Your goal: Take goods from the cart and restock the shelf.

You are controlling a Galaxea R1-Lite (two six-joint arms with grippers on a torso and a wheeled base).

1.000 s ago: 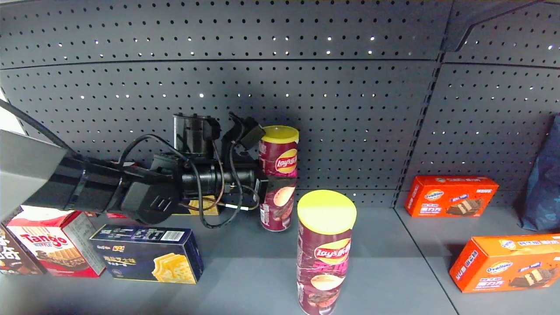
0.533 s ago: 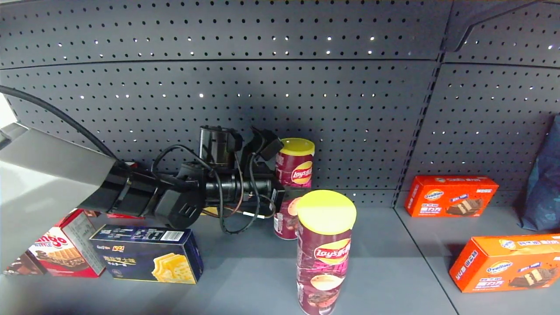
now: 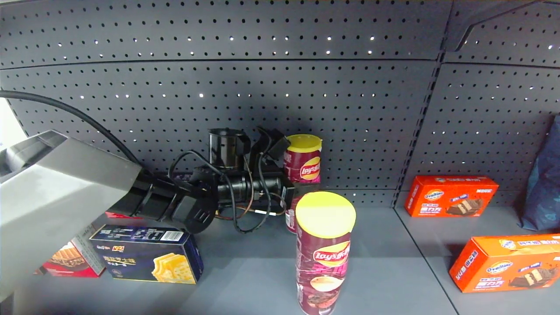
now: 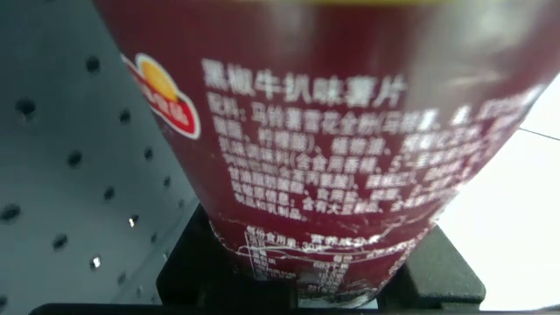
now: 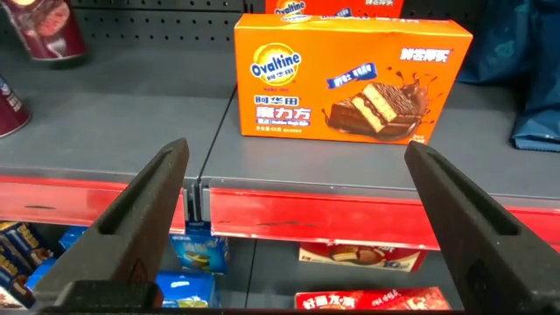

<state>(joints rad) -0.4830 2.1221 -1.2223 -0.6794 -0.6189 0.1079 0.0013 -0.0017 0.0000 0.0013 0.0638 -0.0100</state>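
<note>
Two cans matter here. The held can (image 3: pixel 302 175) is upright, its long axis vertical, close to the shelf's (image 3: pixel 385 262) back edge against the pegboard wall (image 3: pixel 350 109). The left gripper (image 3: pixel 291 192) reaches in sideways and is clamped on its middle. The shelf deck lies straight below it, and the front can (image 3: pixel 323 253) hides its base, so contact is unclear. The likely move is lowering and letting go. The right gripper (image 5: pixel 296 149) waits spread wide at the shelf's front edge, before an orange box (image 5: pixel 350 74).
</note>
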